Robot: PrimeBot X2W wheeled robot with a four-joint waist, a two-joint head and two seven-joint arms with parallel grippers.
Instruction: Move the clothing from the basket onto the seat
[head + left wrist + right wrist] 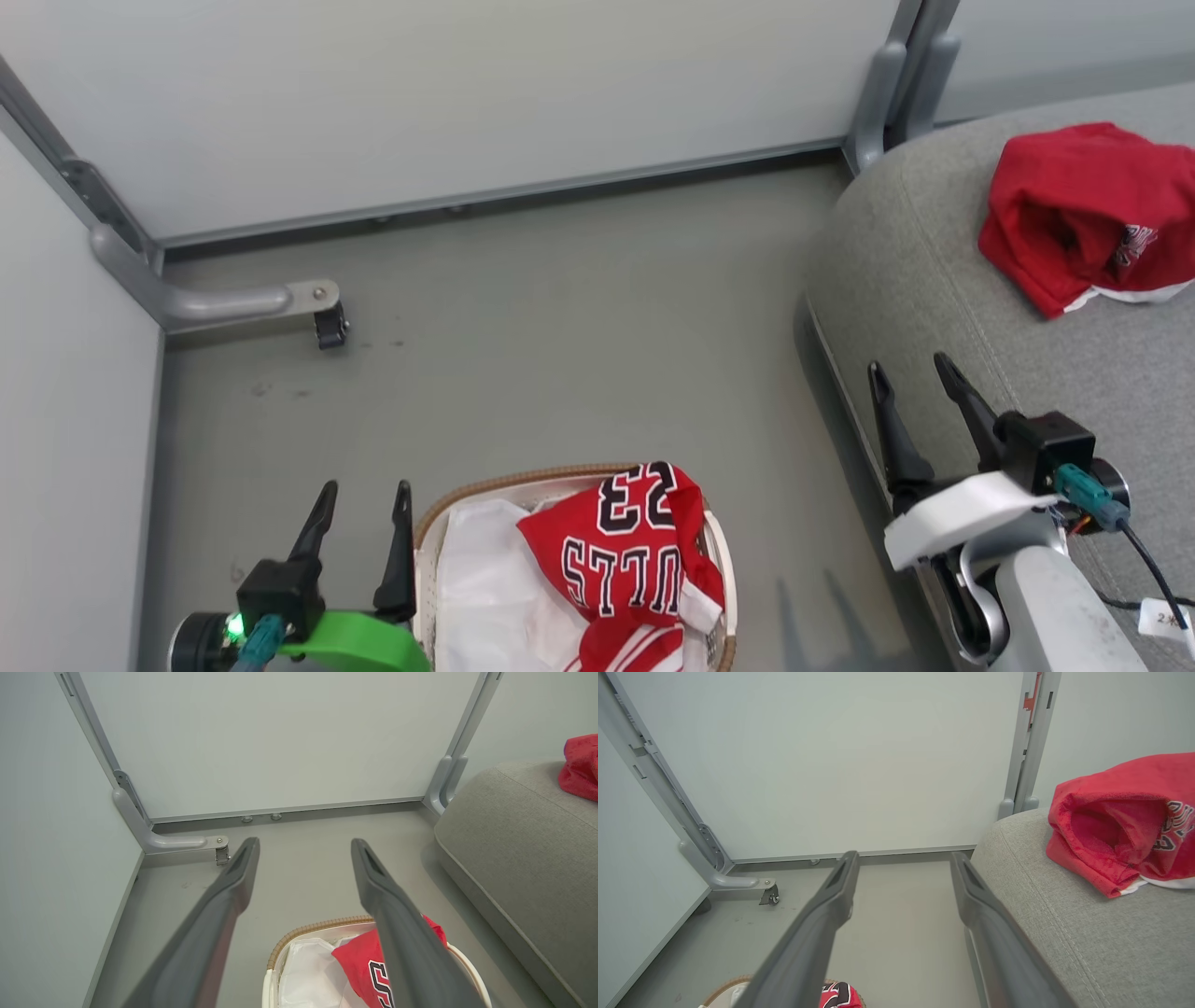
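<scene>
Halfway, by the look: red piece on seat beyond right claw; jersey in basket just right of left claw. Both spread, empty. Next: reach in, pinch jersey.

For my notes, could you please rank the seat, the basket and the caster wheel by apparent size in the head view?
1. seat, cropped
2. basket, cropped
3. caster wheel
</scene>
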